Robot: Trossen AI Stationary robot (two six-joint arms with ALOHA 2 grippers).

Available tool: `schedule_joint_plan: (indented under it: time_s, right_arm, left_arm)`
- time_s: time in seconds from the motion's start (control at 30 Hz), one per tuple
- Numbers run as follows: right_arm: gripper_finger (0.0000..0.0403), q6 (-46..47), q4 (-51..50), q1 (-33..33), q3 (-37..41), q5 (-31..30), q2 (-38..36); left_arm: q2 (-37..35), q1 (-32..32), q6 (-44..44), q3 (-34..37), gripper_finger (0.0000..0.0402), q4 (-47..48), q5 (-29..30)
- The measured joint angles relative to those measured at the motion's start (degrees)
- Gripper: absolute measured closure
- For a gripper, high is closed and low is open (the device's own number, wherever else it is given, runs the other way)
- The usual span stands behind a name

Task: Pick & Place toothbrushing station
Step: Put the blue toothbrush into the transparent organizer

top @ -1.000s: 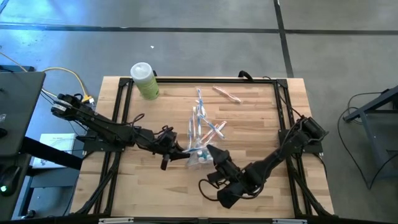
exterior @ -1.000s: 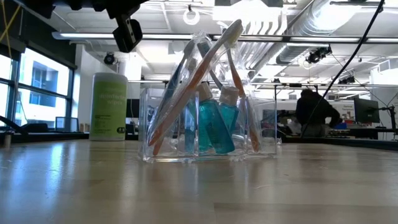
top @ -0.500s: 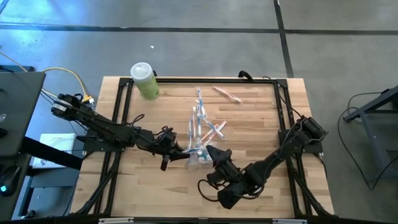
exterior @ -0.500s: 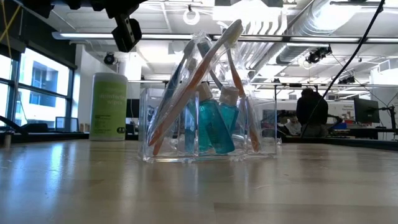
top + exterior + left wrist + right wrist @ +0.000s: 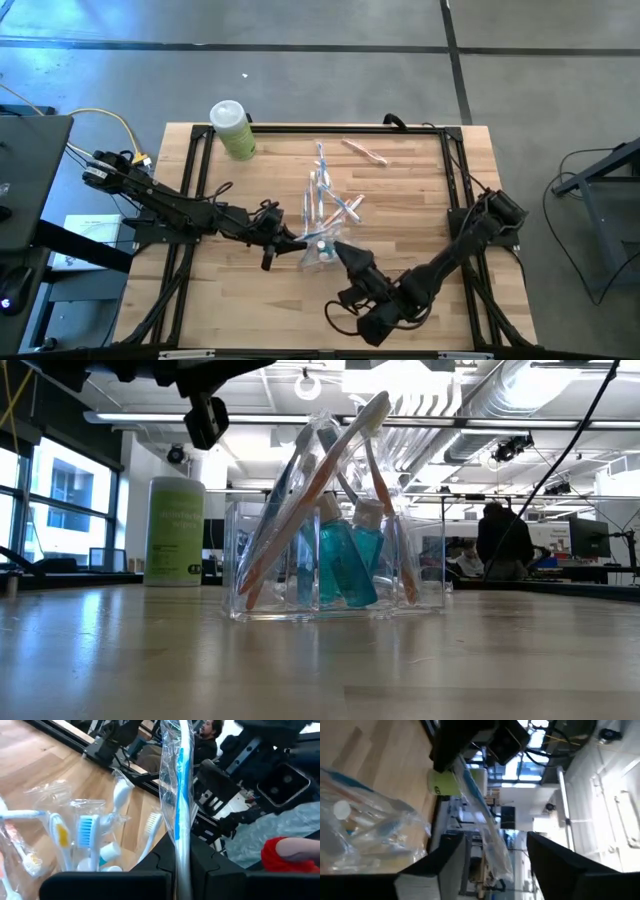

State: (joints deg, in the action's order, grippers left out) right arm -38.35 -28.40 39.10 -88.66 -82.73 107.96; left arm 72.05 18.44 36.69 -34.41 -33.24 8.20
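**Holder mostly loaded; one wrapped brush in hand, one left on the table**

Clear plastic holder point(image 5: 318, 252) sits near the front middle of the wooden table point(image 5: 400, 200). Low view: it already carries several toothbrushes point(image 5: 300, 510) leaning at angles and two small teal bottles point(image 5: 348, 565). A few more wrapped brushes point(image 5: 322, 190) lie or lean just behind it in the high view; cannot tell which are inside and which are on the table.

Left gripper point(image 5: 278, 240) is just beside the holder, fingers clenched on a blue toothbrush in clear wrap point(image 5: 181, 795), held upright between them in the left wrist view. Right gripper point(image 5: 345, 256) is just on the holder's other side; right wrist view shows its fingers point(image 5: 555, 865) spread apart, with nothing gripped.

Judgement: task well along. Remaining: seat the held brush, then fetch the orange-toned brush point(image 5: 364, 151) lying well apart near the far edge.

Green bottle with white cap point(image 5: 233, 130) stands at the far left corner, untouched.

Hard to read: brush count in the holder; wrap glare blurs outlines. A person point(image 5: 505, 540) shows in the room behind.
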Motion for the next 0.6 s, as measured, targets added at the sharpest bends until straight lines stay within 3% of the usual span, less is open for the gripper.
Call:
schedule_joint_plan:
  time_s: [0.1,0.27,0.43,0.6]
  right_arm:
    - [0.0182,6.85,-0.54,0.55,0.0,-6.83,-0.16]
    - [0.0179,29.08,-14.63,3.18,-0.01,-6.87,-3.62]
    - [0.018,63.11,-36.78,6.07,0.02,-5.49,-7.24]
    - [0.0179,99.26,-55.51,7.16,1.5,-6.15,-8.79]
  left_arm:
    - [0.0,0.93,-6.36,0.0,0.039,-0.91,-0.11]
    - [-0.02,7.13,-26.21,0.0,0.039,-4.25,0.29]
    - [0.12,15.43,-37.36,0.0,0.039,-5.47,12.76]
    - [4.4,20.01,-44.62,0.0,0.039,-17.08,19.88]
